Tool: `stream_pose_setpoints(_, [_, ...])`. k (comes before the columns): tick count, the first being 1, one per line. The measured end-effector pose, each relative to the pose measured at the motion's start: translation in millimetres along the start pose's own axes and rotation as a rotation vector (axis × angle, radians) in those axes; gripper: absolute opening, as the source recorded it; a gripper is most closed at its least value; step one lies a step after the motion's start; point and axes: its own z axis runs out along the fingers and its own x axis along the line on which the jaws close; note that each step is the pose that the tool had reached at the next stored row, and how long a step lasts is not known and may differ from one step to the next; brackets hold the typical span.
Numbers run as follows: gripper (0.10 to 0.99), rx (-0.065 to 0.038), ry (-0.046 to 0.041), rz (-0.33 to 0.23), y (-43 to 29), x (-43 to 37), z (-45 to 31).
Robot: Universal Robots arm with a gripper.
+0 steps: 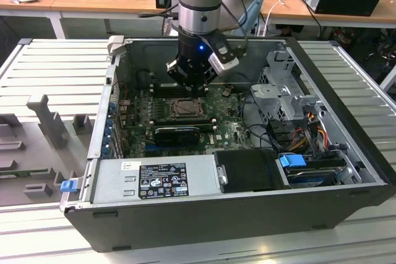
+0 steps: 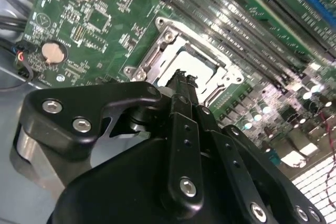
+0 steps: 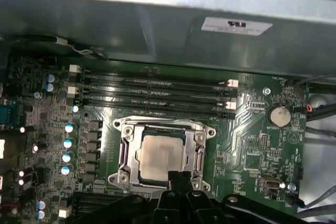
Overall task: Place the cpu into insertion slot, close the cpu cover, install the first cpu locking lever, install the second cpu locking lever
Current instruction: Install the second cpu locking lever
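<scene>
The exterior view looks down from afar; both wrist views sit close above the insertion slot [image 3: 161,153].

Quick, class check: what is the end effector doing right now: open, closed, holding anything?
End effector: fingers together, closed, holding nothing visible; its tip sits at the edge of the cpu cover, which lies shut over the cpu.

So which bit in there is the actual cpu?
Look inside the open computer case at the green motherboard, below the long memory slots. The cpu is the pale, flat square framed by the silver cpu cover, just ahead of the gripper; nothing nearby is as plain.
</scene>
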Motion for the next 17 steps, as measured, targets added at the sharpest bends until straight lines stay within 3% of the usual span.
stream_pose_setpoints(4, [0.106, 0.000, 0.0000, 0.000, -7.7, 0.7, 0.0])
stream_pose_setpoints(9, [0.106, -0.001, 0.0002, 0.000, -22.3, 1.9, 1.0])
stream_pose_setpoints(11, [0.106, -0.024, 0.0018, 0.000, -28.0, 2.4, 1.6])
stream_pose_setpoints(13, [0.106, -0.064, 0.0040, 0.001, -35.8, 3.1, 2.3])
stream_pose_setpoints(15, [0.106, -0.076, 0.0045, 0.001, -45.2, 7.7, 5.5])
stream_pose_setpoints(17, [0.106, -0.100, 0.0024, 0.001, -46.2, 12.6, 5.6])
